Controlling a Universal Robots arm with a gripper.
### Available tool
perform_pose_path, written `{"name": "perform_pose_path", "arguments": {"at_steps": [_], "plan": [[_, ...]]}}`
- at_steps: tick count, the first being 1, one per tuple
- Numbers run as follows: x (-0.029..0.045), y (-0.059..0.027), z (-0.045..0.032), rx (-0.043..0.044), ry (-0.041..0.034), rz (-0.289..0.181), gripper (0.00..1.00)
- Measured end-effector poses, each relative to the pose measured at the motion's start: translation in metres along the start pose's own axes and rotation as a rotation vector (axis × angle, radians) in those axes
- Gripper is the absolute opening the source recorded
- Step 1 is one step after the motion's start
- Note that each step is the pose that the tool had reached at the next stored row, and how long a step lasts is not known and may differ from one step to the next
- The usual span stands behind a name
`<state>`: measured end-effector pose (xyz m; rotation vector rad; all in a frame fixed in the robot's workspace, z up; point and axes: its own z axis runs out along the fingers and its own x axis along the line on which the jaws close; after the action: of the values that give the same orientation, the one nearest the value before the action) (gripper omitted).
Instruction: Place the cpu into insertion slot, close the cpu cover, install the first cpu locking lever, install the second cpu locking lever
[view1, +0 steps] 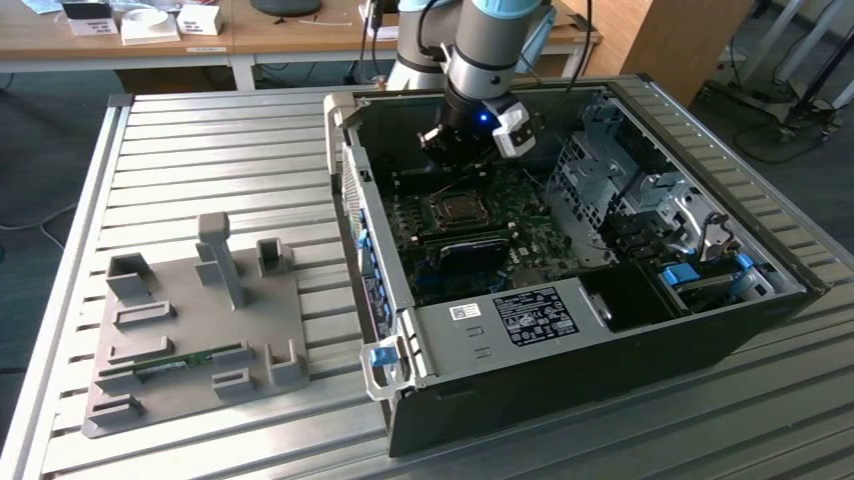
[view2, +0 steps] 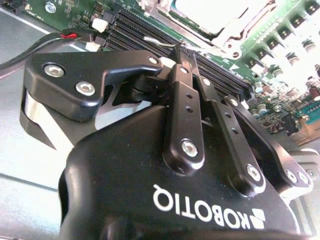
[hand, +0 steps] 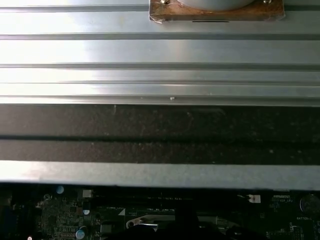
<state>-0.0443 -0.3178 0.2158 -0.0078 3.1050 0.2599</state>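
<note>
The cpu sits flat in the insertion slot on the green motherboard, near the middle of the open computer case in the exterior view. In the second wrist view its pale metal top lies framed by the cpu cover, whose silver plate appears to be down around the chip, so step 1 looks done and step 2 probably so. Whether either of the 2 locking levers is latched is hard to judge from here; a thin silver rod lies beside the socket, possibly 1 of them not yet seated.

The gripper hangs just above the board, between the socket and the long black memory slots, with its black fingers pressed together and nothing between them (their tips point toward that rod). In the exterior view the gripper hovers over the board's far edge.

The chip is a flat, smooth square of dull metal; the cover is thin stamped steel with a square cut-out. The case is matte black sheet metal, resting on a ribbed aluminium table. On the exterior view's left stands a grey plastic fixture holding a long green memory stick.
</note>
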Motion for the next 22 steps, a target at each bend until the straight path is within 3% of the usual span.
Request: {"name": "perform_pose_path", "arguments": {"at_steps": [13, 22], "plan": [[-0.0024, -0.0005, 0.0034, -0.0002, -0.0002, 0.000, 0.11], [-0.0025, -0.0017, 0.0108, 0.0000, -0.0001, 0.000, 0.11]]}}
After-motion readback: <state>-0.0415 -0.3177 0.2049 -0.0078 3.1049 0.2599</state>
